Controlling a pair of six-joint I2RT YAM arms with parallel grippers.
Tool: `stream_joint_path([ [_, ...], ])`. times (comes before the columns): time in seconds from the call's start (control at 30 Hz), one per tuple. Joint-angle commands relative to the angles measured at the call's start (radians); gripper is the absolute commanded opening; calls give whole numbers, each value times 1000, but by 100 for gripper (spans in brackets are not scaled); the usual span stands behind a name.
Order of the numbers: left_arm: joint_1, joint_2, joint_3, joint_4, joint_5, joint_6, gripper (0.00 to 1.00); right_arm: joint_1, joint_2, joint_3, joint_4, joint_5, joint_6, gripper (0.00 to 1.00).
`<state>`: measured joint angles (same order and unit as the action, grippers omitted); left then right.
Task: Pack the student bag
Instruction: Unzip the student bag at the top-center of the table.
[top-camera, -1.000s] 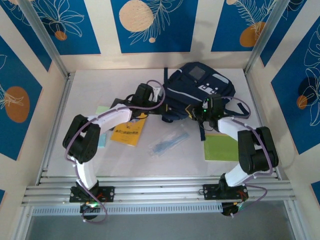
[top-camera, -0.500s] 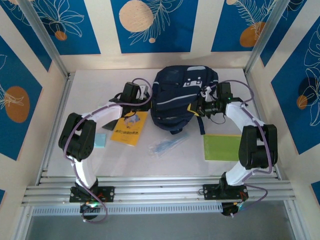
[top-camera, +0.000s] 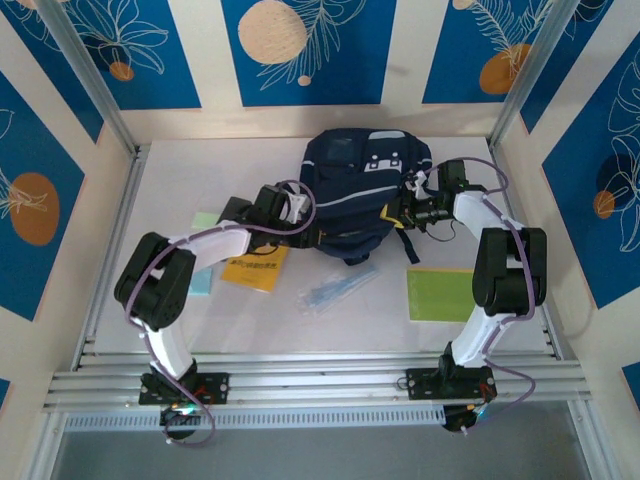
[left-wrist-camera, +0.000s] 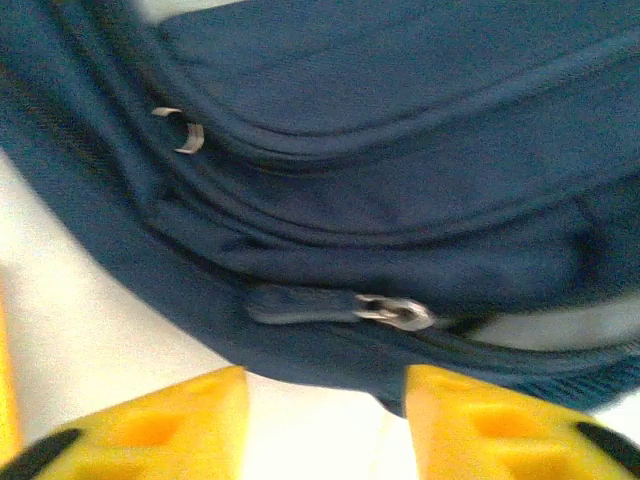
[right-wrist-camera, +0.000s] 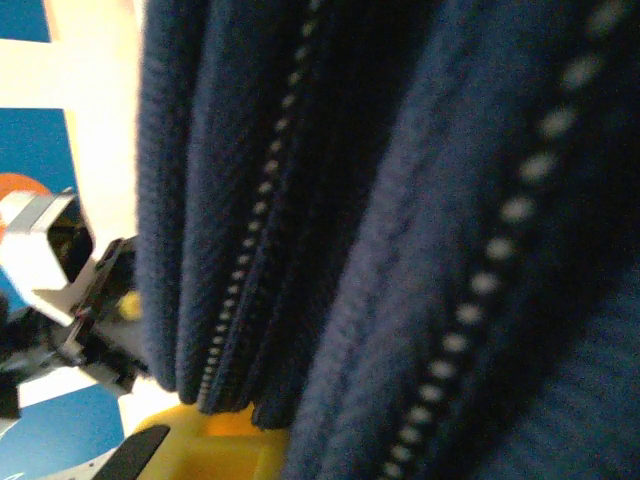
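The student bag (top-camera: 362, 185), dark navy with pale front patches, lies at the back middle of the table. My left gripper (top-camera: 312, 222) sits at its near left edge. In the left wrist view this gripper (left-wrist-camera: 320, 425) is open, with bare table between the yellow fingertips (left-wrist-camera: 190, 425). Just beyond them is the bag's seam and a metal zipper pull (left-wrist-camera: 398, 313). My right gripper (top-camera: 396, 213) is at the bag's right side, shut on a fold of its fabric. In the right wrist view, navy folds and zipper teeth (right-wrist-camera: 250, 240) press onto a yellow finger (right-wrist-camera: 215, 445).
A yellow booklet (top-camera: 255, 265) lies in front of the left gripper, with a clear pencil pouch (top-camera: 335, 288) to its right. A green notebook (top-camera: 440, 293) lies at the near right, and a pale blue pad (top-camera: 200, 281) at the near left. Metal posts stand at the back corners.
The bag has swung from a tilted lie at the right to upright in the middle. My left gripper has opened and let go of it. The right keeps its hold.
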<state>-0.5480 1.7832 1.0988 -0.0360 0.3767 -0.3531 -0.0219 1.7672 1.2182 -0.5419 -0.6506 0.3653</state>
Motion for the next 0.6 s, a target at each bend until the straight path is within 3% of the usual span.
stream_joint_path([
  [0.0,-5,-41,-3,27,44,43,59,-20,1,53,-32,122,-25,36],
  [0.03,-5,-35,7,21,40,42,61,-30,-3,51,-35,160,0,50],
  [0.2,-6,6,57,26,-4,-3,63,-48,-113,-32,-39,311,180,86],
  [0.33,-6,21,81,27,-50,3,63,-11,-242,-154,7,320,324,88],
  [0.57,-18,88,191,-40,46,202,62,108,-317,-399,313,284,642,88],
])
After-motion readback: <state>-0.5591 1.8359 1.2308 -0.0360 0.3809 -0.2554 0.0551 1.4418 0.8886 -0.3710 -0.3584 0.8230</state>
